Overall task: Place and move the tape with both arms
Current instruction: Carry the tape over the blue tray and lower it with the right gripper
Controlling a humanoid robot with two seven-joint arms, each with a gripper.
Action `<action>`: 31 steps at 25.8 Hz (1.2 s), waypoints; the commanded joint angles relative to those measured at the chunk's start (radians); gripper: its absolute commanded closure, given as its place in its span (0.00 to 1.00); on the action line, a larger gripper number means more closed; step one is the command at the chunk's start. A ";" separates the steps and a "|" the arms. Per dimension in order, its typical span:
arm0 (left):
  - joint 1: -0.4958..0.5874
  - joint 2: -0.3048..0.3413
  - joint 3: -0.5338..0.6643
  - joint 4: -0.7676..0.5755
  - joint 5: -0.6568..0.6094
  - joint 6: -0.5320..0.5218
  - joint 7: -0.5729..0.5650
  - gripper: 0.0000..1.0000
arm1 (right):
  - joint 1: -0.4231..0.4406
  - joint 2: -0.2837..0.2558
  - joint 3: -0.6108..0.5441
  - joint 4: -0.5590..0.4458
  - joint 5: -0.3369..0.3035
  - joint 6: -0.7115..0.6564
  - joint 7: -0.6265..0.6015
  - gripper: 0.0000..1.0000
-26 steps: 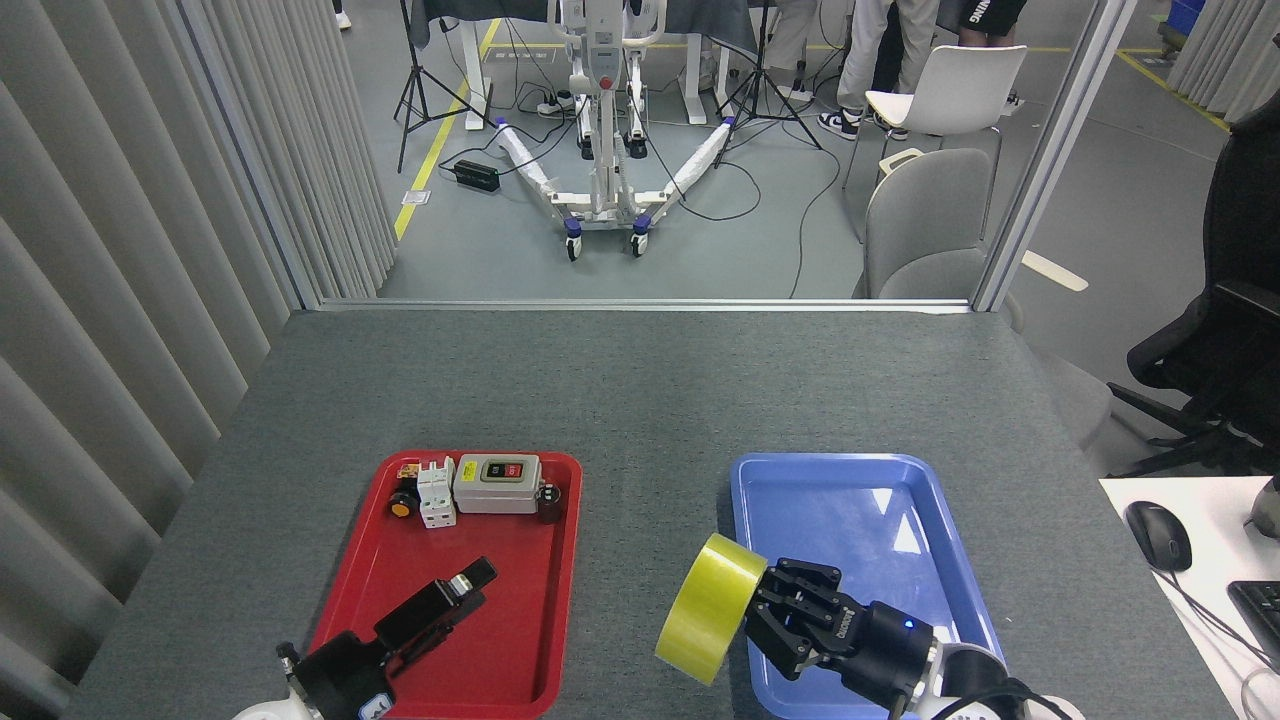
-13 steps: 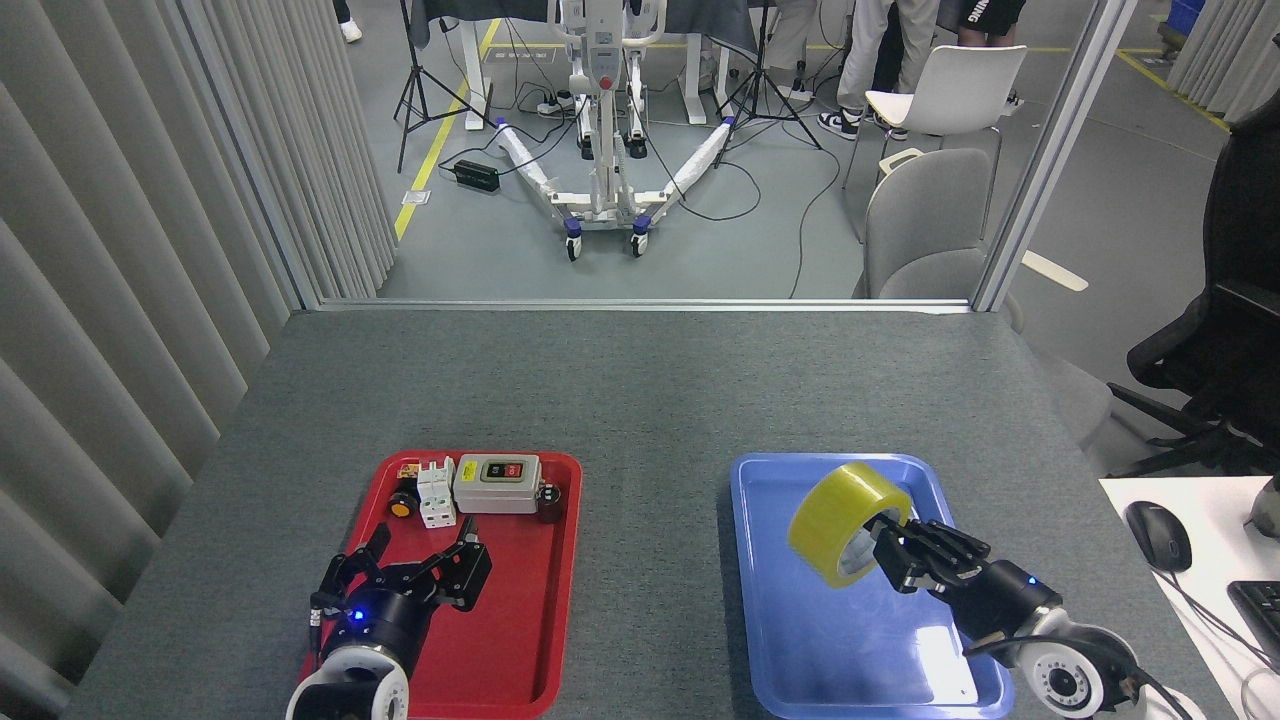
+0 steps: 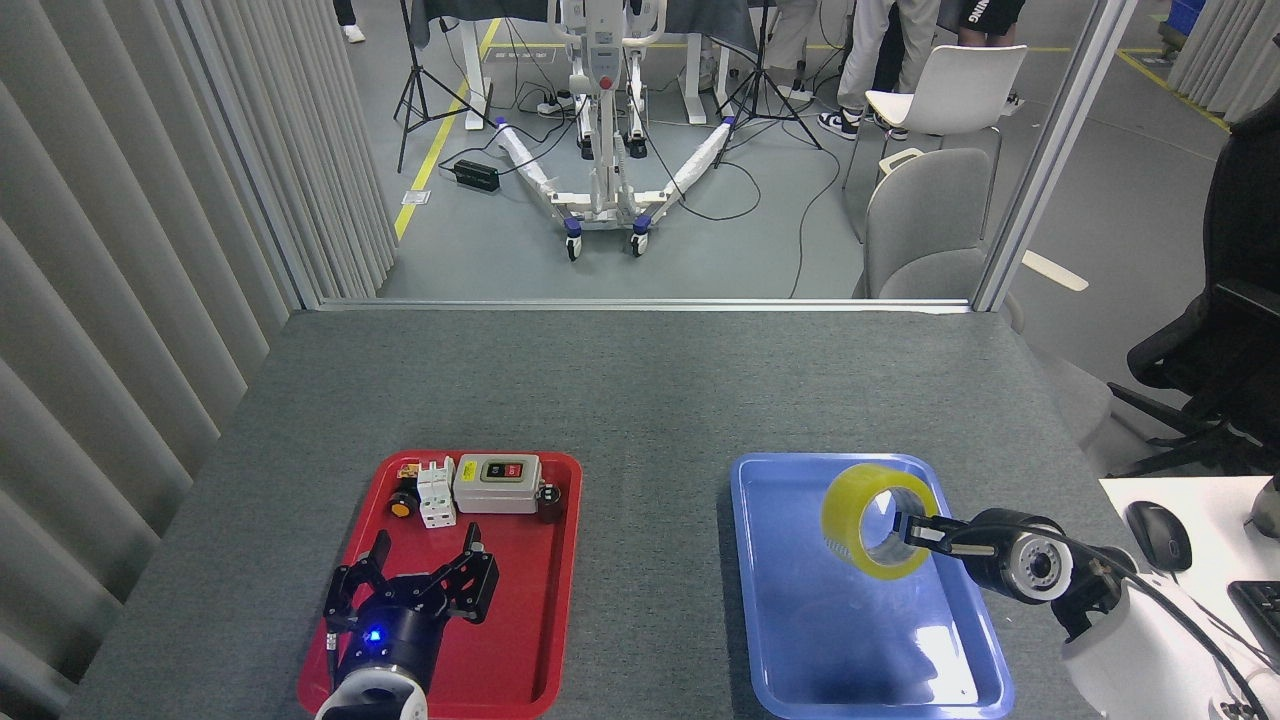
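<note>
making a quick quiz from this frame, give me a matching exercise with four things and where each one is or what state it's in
Things:
1. tape
2. left gripper
3. switch box
4. computer mouse

States or places:
A. open above the red tray
B. on the white desk at the right edge
C. held by the right gripper over the blue tray
D. lying at the far end of the red tray

Pairs: 1-C, 2-A, 3-D, 4-B

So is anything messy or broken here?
Nothing looks broken or spilled. The tape is tilted in the air over the blue tray, held by the right gripper. The left gripper hangs open over the red tray.
</note>
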 commanded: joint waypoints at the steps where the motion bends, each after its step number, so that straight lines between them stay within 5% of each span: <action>1: 0.022 0.030 0.016 0.078 0.011 -0.075 0.264 0.01 | -0.048 -0.008 0.064 0.027 -0.011 0.134 0.087 0.72; 3: 0.022 0.055 0.011 0.092 -0.018 -0.072 0.329 0.01 | -0.069 -0.004 0.096 0.056 -0.011 0.164 0.104 0.72; 13: 0.066 0.050 -0.063 0.049 -0.221 -0.064 0.278 0.00 | -0.174 0.087 0.181 0.289 -0.011 0.175 0.110 0.72; 20: 0.070 0.035 -0.096 0.043 -0.216 -0.063 0.198 0.00 | -0.184 0.094 0.213 0.306 -0.011 0.170 0.122 0.71; 27: 0.059 0.033 -0.098 0.017 -0.168 -0.064 0.198 0.00 | -0.189 0.096 0.216 0.320 -0.009 0.163 0.113 0.51; 31: 0.051 0.036 -0.098 0.000 -0.148 -0.066 0.197 0.00 | -0.189 0.096 0.216 0.320 -0.008 0.161 0.109 0.49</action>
